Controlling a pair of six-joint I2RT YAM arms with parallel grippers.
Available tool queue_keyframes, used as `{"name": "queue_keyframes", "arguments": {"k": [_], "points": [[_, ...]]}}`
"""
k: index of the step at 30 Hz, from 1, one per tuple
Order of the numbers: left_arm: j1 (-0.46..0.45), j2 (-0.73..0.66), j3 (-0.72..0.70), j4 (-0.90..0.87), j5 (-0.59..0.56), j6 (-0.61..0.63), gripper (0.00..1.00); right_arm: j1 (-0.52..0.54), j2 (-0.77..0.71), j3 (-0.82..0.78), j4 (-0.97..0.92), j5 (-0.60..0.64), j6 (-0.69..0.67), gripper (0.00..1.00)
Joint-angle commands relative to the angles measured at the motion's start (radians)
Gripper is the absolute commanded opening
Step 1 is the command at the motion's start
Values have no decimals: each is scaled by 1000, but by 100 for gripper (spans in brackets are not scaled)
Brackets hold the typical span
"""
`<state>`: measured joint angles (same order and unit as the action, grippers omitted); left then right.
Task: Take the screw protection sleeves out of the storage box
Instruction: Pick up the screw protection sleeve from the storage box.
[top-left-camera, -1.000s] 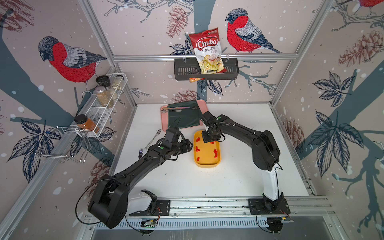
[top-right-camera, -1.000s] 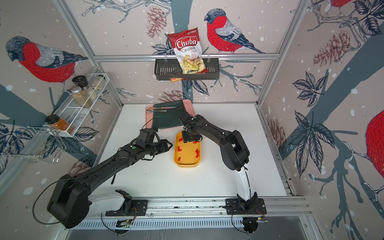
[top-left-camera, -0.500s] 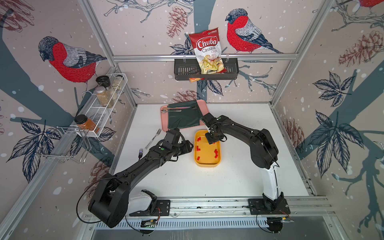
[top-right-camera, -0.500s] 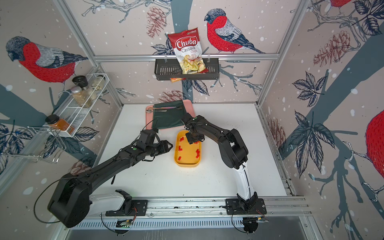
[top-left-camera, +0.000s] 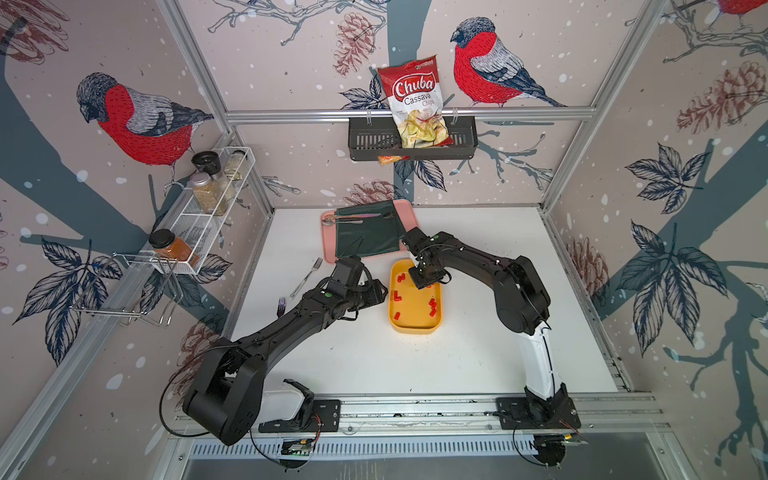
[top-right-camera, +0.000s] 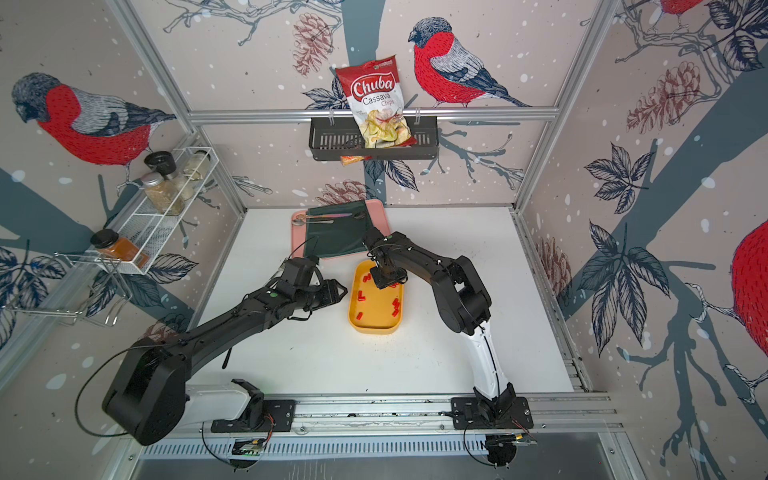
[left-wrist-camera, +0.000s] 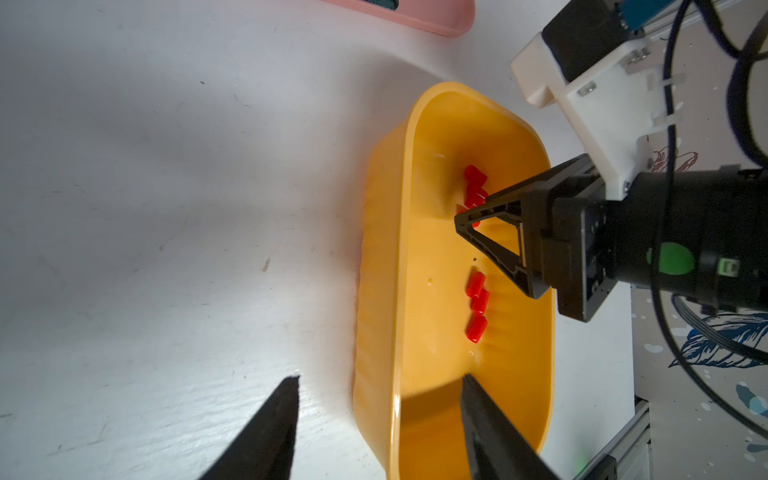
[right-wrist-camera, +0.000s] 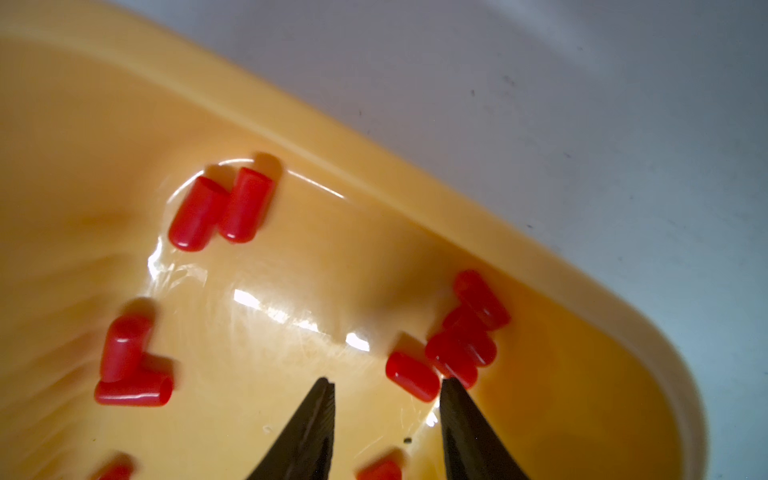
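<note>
The storage box (top-left-camera: 415, 328) is a shallow yellow tray mid-table, seen in both top views (top-right-camera: 376, 328). Several red screw protection sleeves (top-left-camera: 397, 296) lie scattered on its floor. My right gripper (right-wrist-camera: 387, 380) is down inside the box at its far end (top-left-camera: 424, 282), jaws open a finger's width. One sleeve (right-wrist-camera: 411, 376) lies just ahead of the tips, close to one finger; another, blurred, sits between the fingers (right-wrist-camera: 380, 469). My left gripper (left-wrist-camera: 381, 377) is open, astride the box's left wall (left-wrist-camera: 374, 291), one finger above the box, one above the table.
A pink tray (top-left-camera: 328, 245) with a dark green cloth (top-left-camera: 370, 237) and cutlery lies just behind the box. Two forks (top-left-camera: 307, 274) (top-left-camera: 281, 305) lie left of my left arm. A black basket with a chips bag (top-left-camera: 411, 141) hangs on the back wall; a spice rack (top-left-camera: 208, 199) is at left.
My right gripper has dropped a little nearer over the box floor and its jaws have narrowed. The left arm has stayed put.
</note>
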<state>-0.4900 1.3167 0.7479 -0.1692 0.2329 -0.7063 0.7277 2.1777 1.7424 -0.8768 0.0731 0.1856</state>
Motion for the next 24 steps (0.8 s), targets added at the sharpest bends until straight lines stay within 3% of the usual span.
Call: {"name": "queue_keyframes", "arguments": {"k": [1,13,24], "points": [[-2,5,13,24,-11,5,62,3,-5,-3,-19,18,-10,45],[-1,28,30,30,-7,12,62,5,7,-16,-38,61,-43,41],[-2,30,30,25,-7,25,62,7,49,5,-37,101,-48,27]]}}
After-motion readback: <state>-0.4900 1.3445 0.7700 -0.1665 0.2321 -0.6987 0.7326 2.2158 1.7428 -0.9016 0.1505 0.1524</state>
